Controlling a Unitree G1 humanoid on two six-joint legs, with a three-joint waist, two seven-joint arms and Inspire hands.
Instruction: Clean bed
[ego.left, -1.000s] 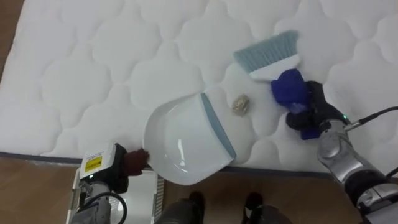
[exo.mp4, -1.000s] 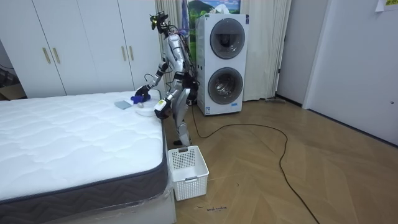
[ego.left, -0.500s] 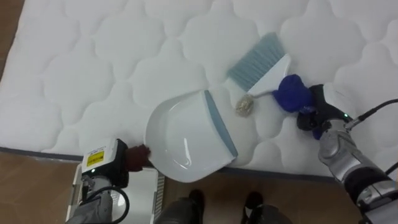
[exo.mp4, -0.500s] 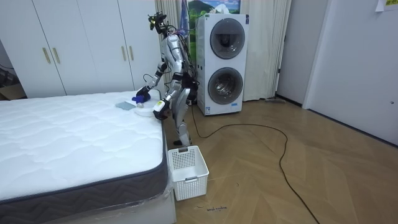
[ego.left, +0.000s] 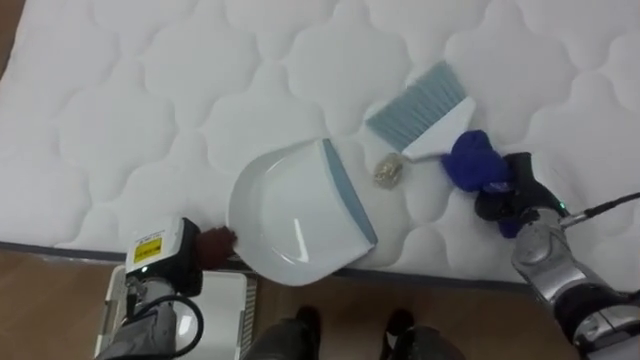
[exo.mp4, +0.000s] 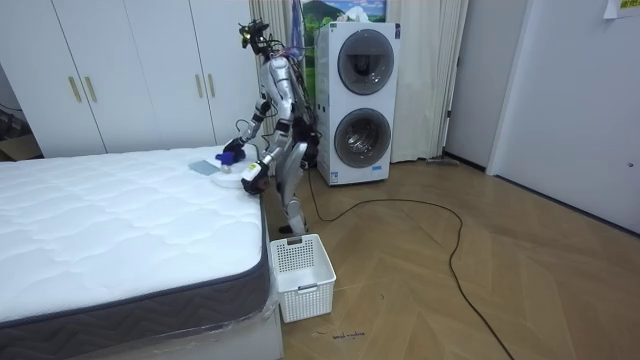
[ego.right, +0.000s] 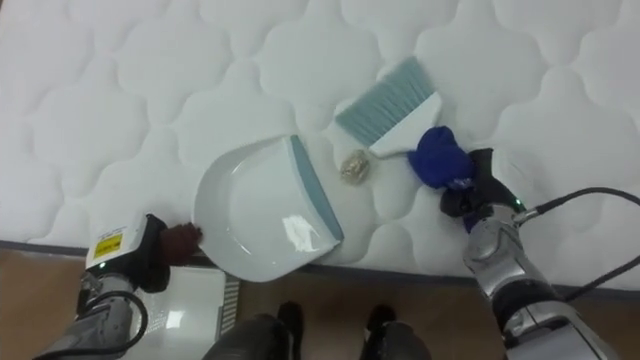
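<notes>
Sweeping the debris (ego.left: 389, 172) into the dustpan (ego.left: 290, 220) is judged to be the step in hand. The debris, a small crumpled tan lump, lies on the white quilted mattress (ego.left: 150, 100) near its front edge. It sits between the pan's grey-blue lip and the brush (ego.left: 420, 110), just beside the brush's near side and slightly apart from the lip.

Hand status:
- Right hand (ego.left: 510, 195): fingers curled round the white handle of the brush. The pale blue bristles fan out away from the robot, toward its left.
- Left hand (ego.left: 212, 243): fingers wrapped on the grip at the rear of the dustpan. The pan's rear overhangs the mattress edge and its lip faces the debris.

In the room view the robot stands at the side of the bed, with the stacked washing machines (exo.mp4: 360, 100) behind it.

Recommended procedure:
1. Press the lip flat onto the mattress. The quilting dips at the seams, so a raised lip would probably let the lump slip under.
2. Re-angle the brush so the bristle tips land on the far side of the lump, opposite the pan.
3. Draw one short, light stroke toward the lip. The lump looks light and may hop over the pan wall or roll off the edge.
4. Tilt the pan back once the lump is inside
</notes>
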